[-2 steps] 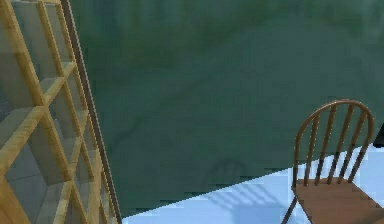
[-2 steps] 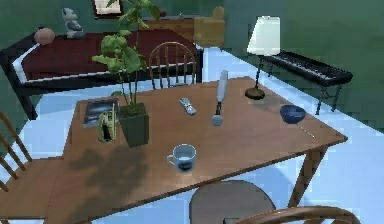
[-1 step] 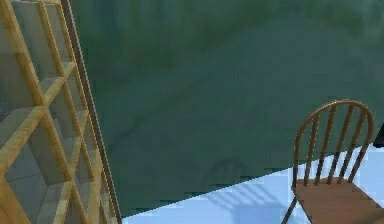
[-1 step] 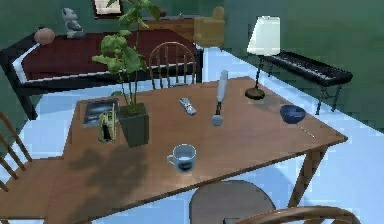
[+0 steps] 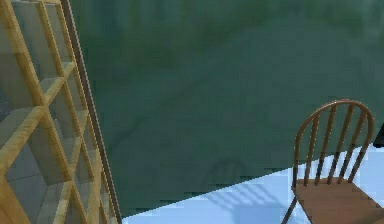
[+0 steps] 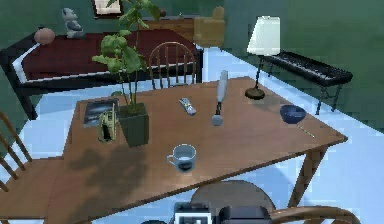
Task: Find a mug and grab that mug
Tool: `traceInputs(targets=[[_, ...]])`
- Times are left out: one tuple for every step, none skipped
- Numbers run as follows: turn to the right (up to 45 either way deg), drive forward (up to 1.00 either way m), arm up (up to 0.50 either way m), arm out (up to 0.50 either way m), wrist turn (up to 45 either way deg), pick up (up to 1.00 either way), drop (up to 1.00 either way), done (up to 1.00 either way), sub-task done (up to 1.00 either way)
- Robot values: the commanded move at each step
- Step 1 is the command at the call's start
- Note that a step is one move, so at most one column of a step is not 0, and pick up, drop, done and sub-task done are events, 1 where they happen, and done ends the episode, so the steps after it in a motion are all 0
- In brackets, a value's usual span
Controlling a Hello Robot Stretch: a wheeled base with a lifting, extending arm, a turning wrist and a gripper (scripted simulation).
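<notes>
The mug (image 6: 183, 156) stands on the table (image 6: 262, 140) at the lower middle, so the hand (image 6: 200, 213) below it, whose state I cannot tell, should reach slowly, clear of the plant (image 6: 128, 70).

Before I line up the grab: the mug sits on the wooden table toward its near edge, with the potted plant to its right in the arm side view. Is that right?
Not quite. The arm side view shows the potted plant to the left of the mug, not to its right. The rest holds: the mug sits on the wooden table toward its near edge.
</notes>
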Motion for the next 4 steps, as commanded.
traceInputs(targets=[[0.0,0.0,0.0,0.3,0.0,0.0,0.0,0.0,0.0],[0.0,0.0,0.0,0.0,45.0,0.0,0.0,0.0,0.0],[0.0,0.0,0.0,0.0,45.0,0.0,0.0,0.0,0.0],[0.0,0.0,0.0,0.0,45.0,0.0,0.0,0.0,0.0]])
